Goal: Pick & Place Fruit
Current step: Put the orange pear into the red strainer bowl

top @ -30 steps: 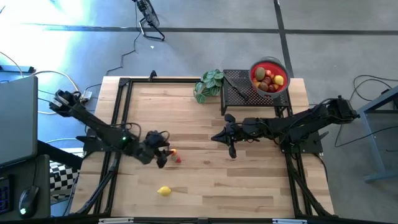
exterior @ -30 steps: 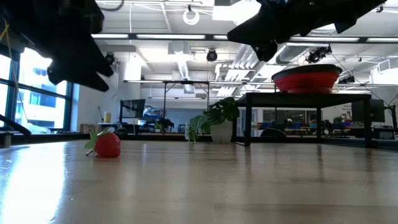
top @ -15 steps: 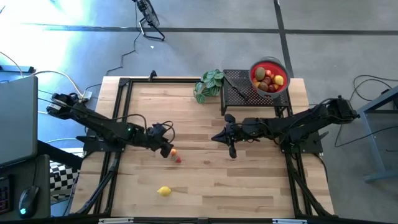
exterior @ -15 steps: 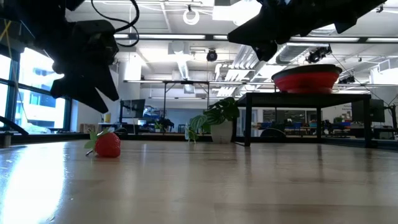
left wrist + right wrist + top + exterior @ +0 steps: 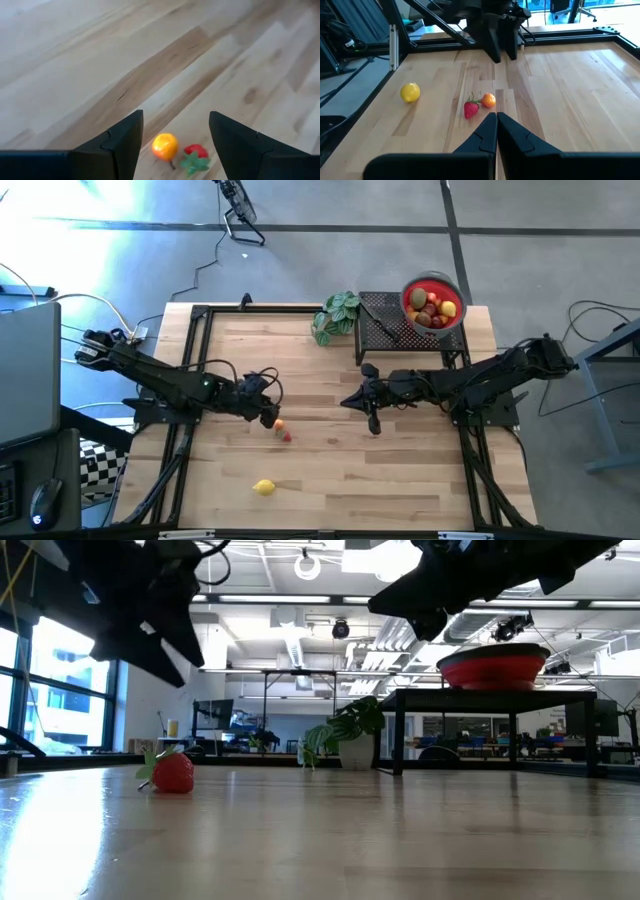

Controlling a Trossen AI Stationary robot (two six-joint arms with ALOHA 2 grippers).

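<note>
Orange fruit (image 5: 165,146) touching strawberry (image 5: 196,152) on table (image 5: 400,470), just ahead of spread left gripper (image 5: 175,135), seemingly nearer than right gripper (image 5: 496,131), fingers pressed together, mid-table.

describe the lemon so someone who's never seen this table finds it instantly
Start at the wooden table and go to its near-left area, in front of the left gripper, whose fingers are open. The lemon lies there alone on bare wood, apart from the orange and strawberry sitting side by side. It is the only plain yellow fruit still on the tabletop.
</note>
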